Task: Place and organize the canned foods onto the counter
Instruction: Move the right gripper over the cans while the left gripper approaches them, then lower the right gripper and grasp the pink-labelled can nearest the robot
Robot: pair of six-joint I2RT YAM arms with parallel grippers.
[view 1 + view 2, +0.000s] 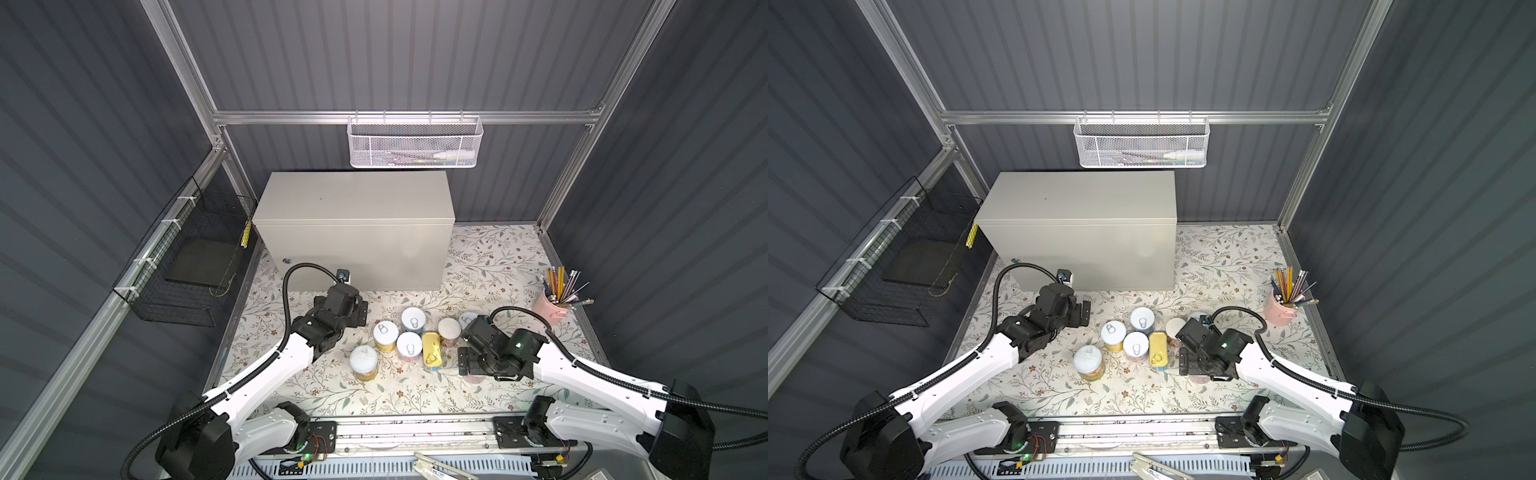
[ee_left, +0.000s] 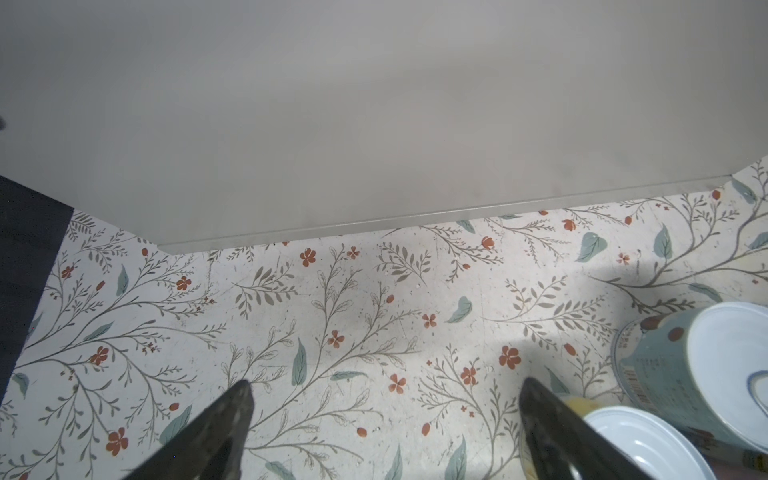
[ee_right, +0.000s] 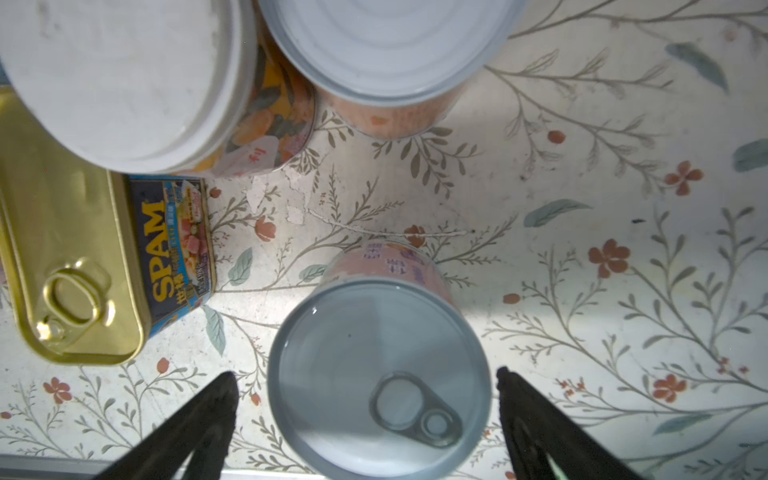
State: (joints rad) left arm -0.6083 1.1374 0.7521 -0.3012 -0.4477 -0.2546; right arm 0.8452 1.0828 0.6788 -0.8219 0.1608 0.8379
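Several canned foods stand clustered on the floral mat in both top views, among them a pale blue can (image 1: pixel 415 319), a yellow can (image 1: pixel 385 336) and a gold-topped tin (image 1: pixel 432 348) (image 3: pixel 70 257). My right gripper (image 3: pixel 365 375) (image 1: pixel 471 363) is open, pointing down, its fingers on either side of a pink pull-tab can (image 3: pixel 374 374) with small gaps. My left gripper (image 2: pixel 385 383) (image 1: pixel 359 311) is open and empty over bare mat, just in front of the counter (image 1: pixel 353 199) (image 2: pixel 374 104), whose flat top is bare. The pale blue can (image 2: pixel 685 365) stands beside it.
A pink pencil cup (image 1: pixel 550 309) stands at the right edge of the mat. A white mesh basket (image 1: pixel 413 143) hangs on the back rail above the counter. A black wire basket (image 1: pixel 187 266) hangs on the left wall.
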